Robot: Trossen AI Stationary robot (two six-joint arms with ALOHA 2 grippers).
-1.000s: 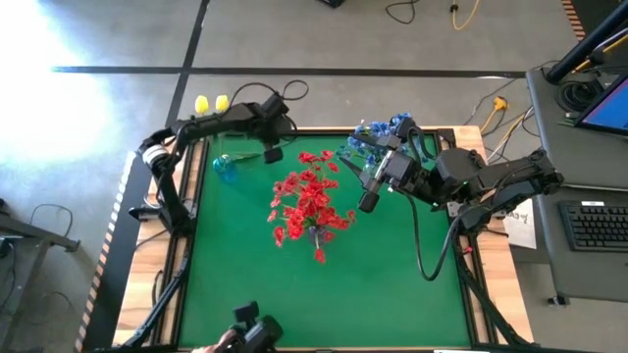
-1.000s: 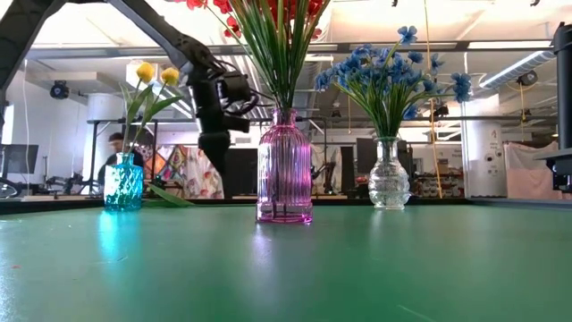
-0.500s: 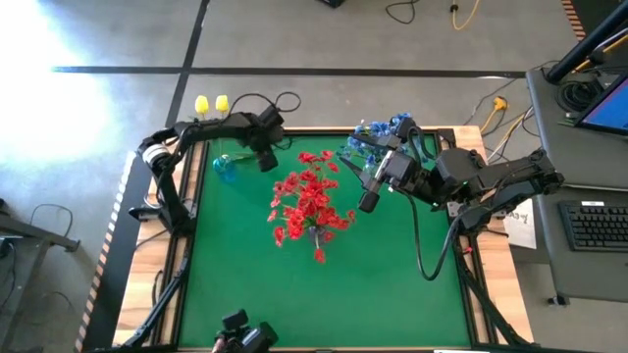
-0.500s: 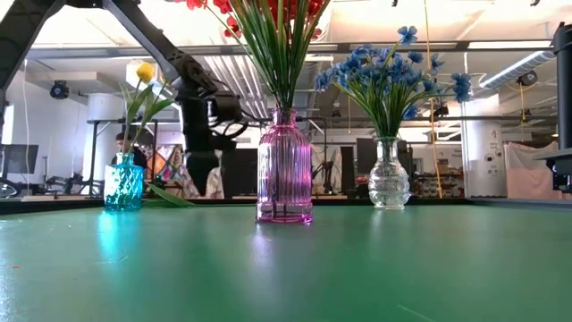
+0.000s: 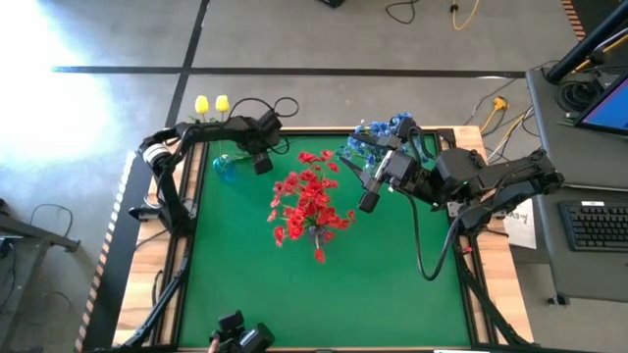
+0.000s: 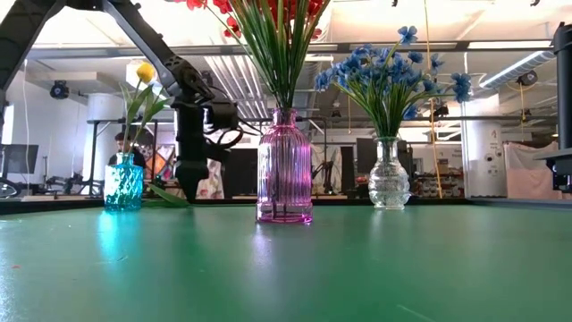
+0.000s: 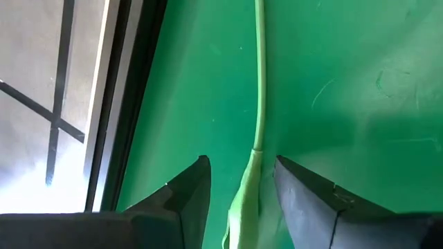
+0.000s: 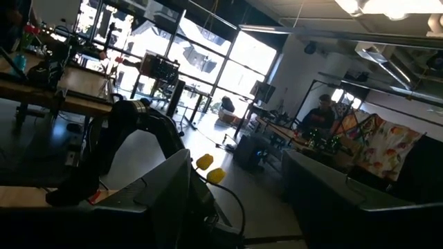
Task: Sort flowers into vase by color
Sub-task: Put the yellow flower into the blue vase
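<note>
The left gripper hangs with fingers parted astride a green stem lying on the table, its length running straight ahead between them.

Your left gripper now sits nearer the teal vase, its fingers parted around the green stem.
</note>
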